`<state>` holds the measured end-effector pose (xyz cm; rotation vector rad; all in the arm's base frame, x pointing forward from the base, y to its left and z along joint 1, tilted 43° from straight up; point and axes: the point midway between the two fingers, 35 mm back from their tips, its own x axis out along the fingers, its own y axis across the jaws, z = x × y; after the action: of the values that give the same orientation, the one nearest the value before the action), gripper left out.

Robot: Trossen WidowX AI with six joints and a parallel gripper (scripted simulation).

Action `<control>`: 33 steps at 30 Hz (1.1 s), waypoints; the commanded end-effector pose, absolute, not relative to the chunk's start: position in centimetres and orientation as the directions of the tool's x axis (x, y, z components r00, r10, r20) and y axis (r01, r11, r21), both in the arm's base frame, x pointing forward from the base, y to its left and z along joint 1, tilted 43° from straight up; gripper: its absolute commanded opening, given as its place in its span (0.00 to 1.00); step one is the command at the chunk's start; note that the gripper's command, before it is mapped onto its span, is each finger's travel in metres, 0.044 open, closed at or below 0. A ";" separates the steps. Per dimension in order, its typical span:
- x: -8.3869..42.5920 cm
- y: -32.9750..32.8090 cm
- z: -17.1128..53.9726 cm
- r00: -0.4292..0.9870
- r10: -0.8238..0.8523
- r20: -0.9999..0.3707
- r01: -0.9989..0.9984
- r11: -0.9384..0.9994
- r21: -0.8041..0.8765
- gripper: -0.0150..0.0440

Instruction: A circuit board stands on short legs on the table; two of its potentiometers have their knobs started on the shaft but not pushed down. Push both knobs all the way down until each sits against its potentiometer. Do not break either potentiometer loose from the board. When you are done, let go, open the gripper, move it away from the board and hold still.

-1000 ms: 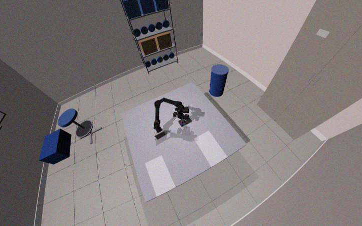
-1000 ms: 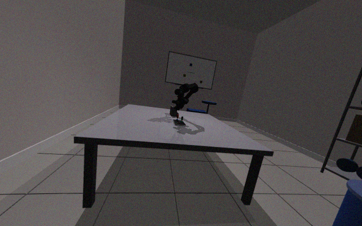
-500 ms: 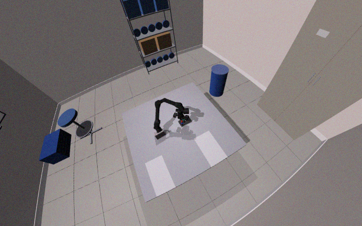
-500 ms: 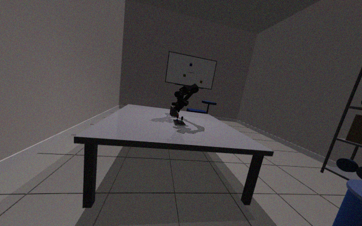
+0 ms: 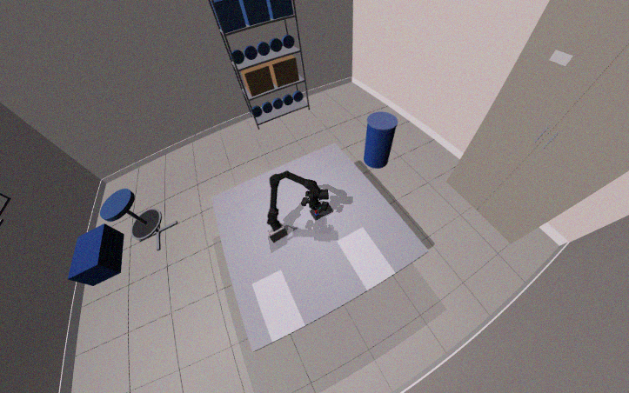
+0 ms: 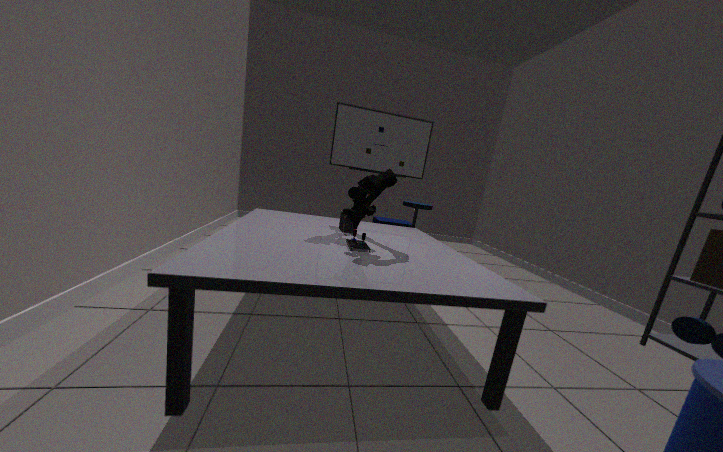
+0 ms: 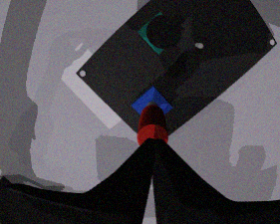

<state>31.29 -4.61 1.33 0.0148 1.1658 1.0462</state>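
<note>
The dark circuit board stands on the table. A red knob stands over the blue potentiometer at one corner of the board; the gap beneath the knob cannot be judged. A black knob is over the teal potentiometer; its seating is unclear in the dark. My gripper is shut and empty. Its fingertips appear at the red knob's near top edge in the wrist view; whether they touch it cannot be told. The fingertips partly hide the red knob's top.
The pale table carries the arm's base, left of the board in the top view. The arm's shadows fall around the board. A blue bin, a shelf rack and a stool stand on the floor beyond the table.
</note>
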 end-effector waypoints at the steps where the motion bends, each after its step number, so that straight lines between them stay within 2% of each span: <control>1: 31.2 -4.3 1.1 0.005 0.679 -0.735 -0.657 0.556 0.510 0.25; 33: 31.2 -3.9 0.7 0.005 0.679 -0.734 -0.657 0.556 0.510 0.25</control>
<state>31.22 -4.08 0.80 0.0167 1.1669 1.0475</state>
